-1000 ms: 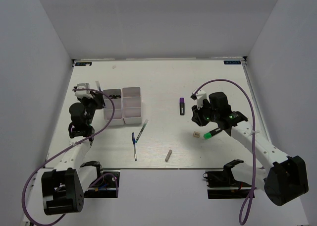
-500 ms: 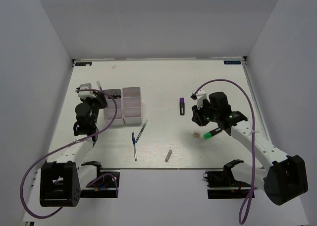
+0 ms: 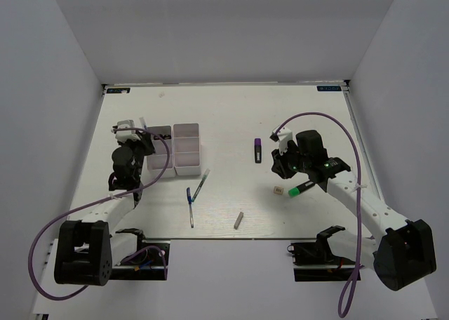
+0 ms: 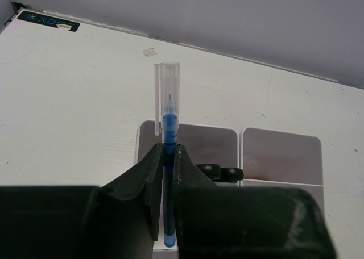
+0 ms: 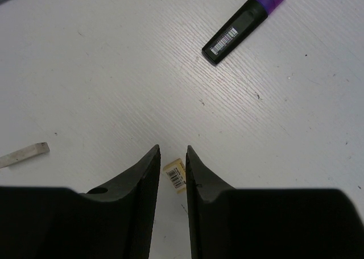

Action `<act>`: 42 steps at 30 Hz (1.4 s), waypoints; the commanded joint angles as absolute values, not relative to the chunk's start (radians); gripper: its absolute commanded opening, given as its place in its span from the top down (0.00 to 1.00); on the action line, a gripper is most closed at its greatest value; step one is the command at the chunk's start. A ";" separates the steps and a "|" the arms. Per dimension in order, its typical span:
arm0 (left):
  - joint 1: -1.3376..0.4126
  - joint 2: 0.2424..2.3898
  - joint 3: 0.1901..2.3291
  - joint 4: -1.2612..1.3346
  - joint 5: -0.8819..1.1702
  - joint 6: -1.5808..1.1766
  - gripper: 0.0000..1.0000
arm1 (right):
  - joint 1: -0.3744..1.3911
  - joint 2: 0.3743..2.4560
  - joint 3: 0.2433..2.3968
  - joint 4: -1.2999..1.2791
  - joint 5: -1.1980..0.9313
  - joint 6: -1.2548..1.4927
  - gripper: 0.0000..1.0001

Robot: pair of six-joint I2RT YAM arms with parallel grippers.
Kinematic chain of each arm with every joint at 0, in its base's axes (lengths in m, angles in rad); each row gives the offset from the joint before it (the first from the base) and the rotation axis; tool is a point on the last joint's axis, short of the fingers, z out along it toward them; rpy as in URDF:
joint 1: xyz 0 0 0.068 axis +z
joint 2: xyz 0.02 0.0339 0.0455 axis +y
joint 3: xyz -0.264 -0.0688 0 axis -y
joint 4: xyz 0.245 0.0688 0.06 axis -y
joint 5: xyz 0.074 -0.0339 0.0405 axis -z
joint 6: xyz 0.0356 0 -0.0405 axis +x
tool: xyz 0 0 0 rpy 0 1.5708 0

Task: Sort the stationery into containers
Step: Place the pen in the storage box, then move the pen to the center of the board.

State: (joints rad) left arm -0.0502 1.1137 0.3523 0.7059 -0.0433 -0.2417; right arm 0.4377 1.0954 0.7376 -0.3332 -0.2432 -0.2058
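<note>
My left gripper (image 4: 165,149) is shut on a thin blue pen (image 4: 168,122) with a clear cap, held over the far left part of the white divided tray (image 4: 239,138). In the top view this gripper (image 3: 139,140) is at the tray's (image 3: 186,171) left edge. Black-handled scissors (image 4: 222,172) lie in a left compartment. My right gripper (image 5: 173,150) is open by a narrow gap and hovers over the tiny beige cube (image 5: 176,176) on the table. The purple marker (image 5: 245,24), green highlighter (image 3: 302,188) and grey stick (image 5: 23,155) lie nearby. The pink-white block is out of view.
One more blue pen and a clear pen lie on the table in front of the tray. The grey stick (image 3: 238,220) lies near the front edge. White walls close the table in on three sides.
My left gripper has moved right, toward the tray, with the blue pen in it. The right arm has not moved.
</note>
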 commanded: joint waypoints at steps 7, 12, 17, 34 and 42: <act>-0.067 1.135 0.319 0.761 -0.066 -0.235 1.00 | 0.431 1.098 0.732 -0.302 -0.265 -0.213 0.72; -0.074 1.134 0.321 0.756 -0.066 -0.232 1.00 | 0.431 1.098 0.733 -0.304 -0.265 -0.215 0.72; -0.080 1.121 0.314 0.738 -0.069 -0.226 0.92 | 0.433 1.100 0.732 -0.302 -0.267 -0.213 0.68; -0.117 1.023 0.301 0.635 -0.117 -0.207 0.45 | 0.428 1.081 0.733 -0.305 -0.267 -0.213 0.64; -0.161 0.781 0.532 0.007 -0.004 -0.245 1.00 | 0.429 1.068 0.749 -0.333 -0.262 -0.209 1.00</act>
State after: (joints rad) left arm -0.1349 0.8646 0.3790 0.3130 -0.0853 -0.2218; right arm 0.4320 1.0885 0.7376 -0.3347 -0.2512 -0.2180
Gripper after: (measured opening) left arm 0.037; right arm 0.087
